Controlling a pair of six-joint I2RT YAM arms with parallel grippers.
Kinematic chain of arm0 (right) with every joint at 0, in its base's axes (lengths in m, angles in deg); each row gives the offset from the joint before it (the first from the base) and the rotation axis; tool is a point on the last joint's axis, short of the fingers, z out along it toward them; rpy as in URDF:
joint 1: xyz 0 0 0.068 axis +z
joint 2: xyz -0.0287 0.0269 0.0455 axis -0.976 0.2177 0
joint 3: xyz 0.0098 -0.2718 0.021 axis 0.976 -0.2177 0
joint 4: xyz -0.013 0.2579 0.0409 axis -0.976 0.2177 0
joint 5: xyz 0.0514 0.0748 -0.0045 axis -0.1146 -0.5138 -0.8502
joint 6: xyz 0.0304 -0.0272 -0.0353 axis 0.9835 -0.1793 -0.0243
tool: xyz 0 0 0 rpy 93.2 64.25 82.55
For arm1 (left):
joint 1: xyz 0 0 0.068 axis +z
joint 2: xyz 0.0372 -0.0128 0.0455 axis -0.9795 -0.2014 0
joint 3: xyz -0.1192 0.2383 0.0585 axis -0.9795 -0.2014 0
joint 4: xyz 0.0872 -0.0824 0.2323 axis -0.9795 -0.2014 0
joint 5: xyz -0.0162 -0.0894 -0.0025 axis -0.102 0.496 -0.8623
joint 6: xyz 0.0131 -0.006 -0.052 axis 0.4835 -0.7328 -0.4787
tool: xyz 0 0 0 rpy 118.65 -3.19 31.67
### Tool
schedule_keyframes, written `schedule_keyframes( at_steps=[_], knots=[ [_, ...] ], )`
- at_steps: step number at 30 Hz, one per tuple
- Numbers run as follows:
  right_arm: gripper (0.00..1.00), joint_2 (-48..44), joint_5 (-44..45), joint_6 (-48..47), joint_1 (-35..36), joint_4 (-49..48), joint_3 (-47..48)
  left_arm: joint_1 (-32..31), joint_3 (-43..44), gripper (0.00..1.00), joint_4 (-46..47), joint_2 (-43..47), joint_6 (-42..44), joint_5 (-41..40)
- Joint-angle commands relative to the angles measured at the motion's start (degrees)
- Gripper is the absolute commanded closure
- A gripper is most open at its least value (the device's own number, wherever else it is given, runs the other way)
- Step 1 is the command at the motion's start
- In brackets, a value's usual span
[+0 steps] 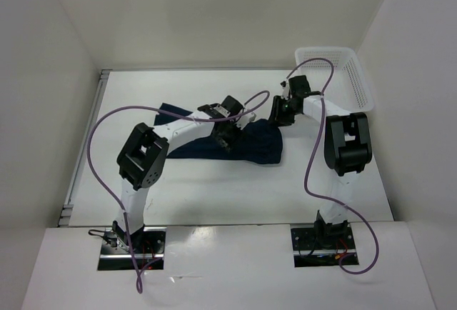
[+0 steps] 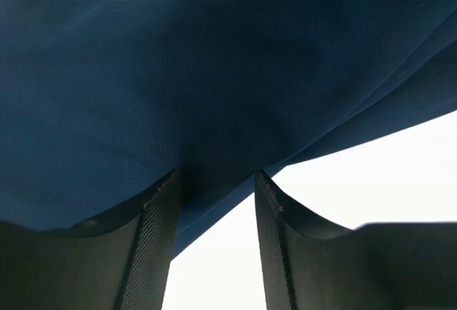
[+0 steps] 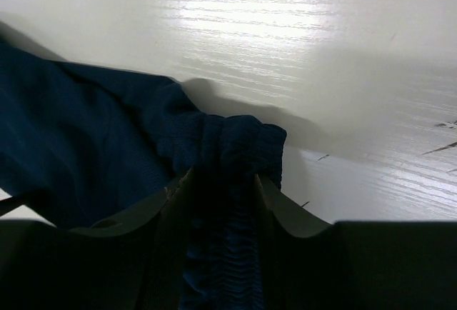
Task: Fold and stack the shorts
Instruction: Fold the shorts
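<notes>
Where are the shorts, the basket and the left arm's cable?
shorts (image 1: pixel 260 146), top view, right-hand half of the fabric.
white mesh basket (image 1: pixel 325 49), top view, far rim.
purple cable (image 1: pixel 89 149), top view, leftmost bend.

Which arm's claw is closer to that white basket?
Right. The right gripper is at the end of the shorts nearest the basket; the left gripper is farther, over their middle.

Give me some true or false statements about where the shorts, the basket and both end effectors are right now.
The shorts lie inside the white basket. False: they lie on the table, apart from it.
The right end effector has the gathered waistband between its fingers. True.
The left end effector is over bare table, away from the fabric. False: navy fabric sits between its fingertips.
The basket stands at the table's far right corner. True.
</notes>
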Motion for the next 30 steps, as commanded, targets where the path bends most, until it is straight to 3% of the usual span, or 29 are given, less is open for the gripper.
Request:
schedule_keyframes(
  at_steps=[1,2,3,5,7,10,13,15,19,22,26,30],
  knots=[
    [0.59,-1.06,-2.28,0.98,-0.26,-1.77,0.89,-0.63,0.44,0.48,0.63,-1.64,0.16,3.63],
    [0.58,-1.06,-2.29,0.98,-0.26,-1.77,0.89,-0.63,0.44,0.50,0.10,-1.64,0.16,4.52],
    [0.46,-1.06,0.06,0.98,-0.26,-1.77,0.89,-0.63,0.44,0.50,0.10,-1.64,0.16,5.05],
    [0.34,-1.06,2.53,0.02,-0.26,-1.77,0.89,-0.63,-0.08,0.47,-0.43,-0.86,0.16,5.05],
    [0.31,-1.67,5.43,0.02,-0.26,-1.77,0.89,-1.16,-0.61,0.40,-0.43,-0.07,0.16,5.05],
    [0.30,-1.67,2.66,0.02,-0.26,-1.77,-0.42,-1.69,-0.61,0.37,-1.56,1.34,0.16,6.54],
    [0.43,-0.54,-4.02,1.06,-0.26,-3.16,-0.95,-2.22,-1.14,0.41,-1.57,1.35,0.16,6.55],
    [0.50,0.16,-6.06,1.68,-0.26,-3.17,-0.95,-2.22,-2.63,0.51,-0.17,1.35,0.16,6.02],
    [0.85,1.40,-5.20,1.69,-0.26,-3.79,0.71,-2.22,-3.95,0.65,1.42,-0.75,0.16,4.88],
    [0.98,1.93,-4.49,2.39,-0.26,-4.92,3.17,-2.22,-3.95,0.72,2.12,-1.28,0.16,5.49],
    [1.00,2.54,-9.40,6.33,-0.87,-6.16,5.54,-2.22,-2.81,0.92,1.59,-1.29,0.16,4.80],
    [1.00,2.54,-10.81,13.54,-1.49,-8.36,8.09,-2.22,-2.28,0.94,-1.64,2.92,0.16,3.47]
  ],
)
